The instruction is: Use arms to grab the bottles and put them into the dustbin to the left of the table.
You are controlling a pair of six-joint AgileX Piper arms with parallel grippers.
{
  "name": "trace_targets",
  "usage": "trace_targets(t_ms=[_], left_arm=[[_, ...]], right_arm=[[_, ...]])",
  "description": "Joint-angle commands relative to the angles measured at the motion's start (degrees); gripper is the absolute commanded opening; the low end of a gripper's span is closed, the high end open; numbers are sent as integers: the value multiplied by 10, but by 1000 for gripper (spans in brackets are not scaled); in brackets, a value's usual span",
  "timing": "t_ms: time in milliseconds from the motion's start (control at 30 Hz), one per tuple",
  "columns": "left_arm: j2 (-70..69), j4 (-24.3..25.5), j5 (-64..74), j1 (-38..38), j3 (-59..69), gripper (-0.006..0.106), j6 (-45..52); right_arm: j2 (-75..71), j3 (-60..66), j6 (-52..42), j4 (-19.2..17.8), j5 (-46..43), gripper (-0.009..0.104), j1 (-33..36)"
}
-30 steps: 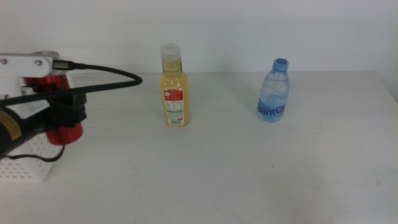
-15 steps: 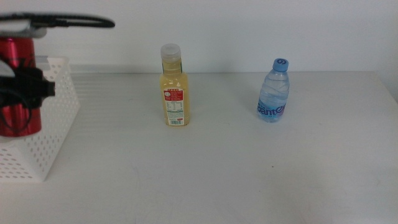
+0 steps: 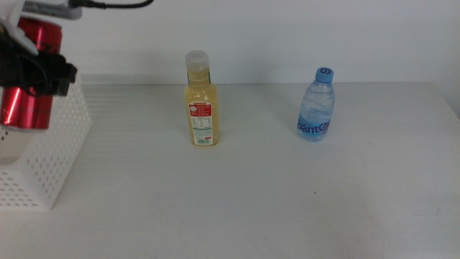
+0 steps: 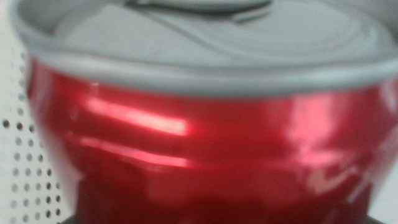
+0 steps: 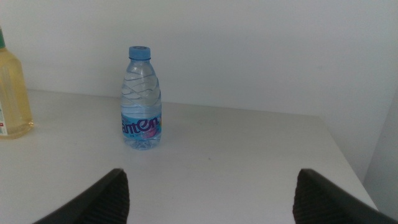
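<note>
Above dustbin (image 3: 43, 155), tool-held red can (image 3: 30, 75).

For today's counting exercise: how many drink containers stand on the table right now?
2: the yellow bottle mid-table, the water bottle to its right. The red can is held by the left gripper above the dustbin.

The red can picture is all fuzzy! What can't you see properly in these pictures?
- Left wrist view: the red can fills the frame, blurred; its label and the jaws holding it cannot be made out.
- Middle view: the left gripper and white basket are cut off by the left edge; the basket's inside is hidden.
- Middle view: the right arm is out of frame.
- Yellow bottle: label print too small to read.
</note>
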Motion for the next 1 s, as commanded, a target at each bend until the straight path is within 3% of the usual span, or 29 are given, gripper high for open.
trace_targets(t_ms=[0,133,333,633,967], left_arm=[[-11,7,-27,0,-50,-5,10],[10,1,-5,45,-92,-5,11],[53,-78,16,120,-144,-5,107],[154,-126,60,201,-190,-5,138],[255,-96,37,205,-190,-5,138]], right_arm=[[-16,-5,-5,-8,-44,71,-3],[-16,-5,-5,-8,-44,71,-3],[-16,-5,-5,-8,-44,71,-3],[-16,-5,-5,-8,-44,71,-3],[-16,-5,-5,-8,-44,71,-3]])
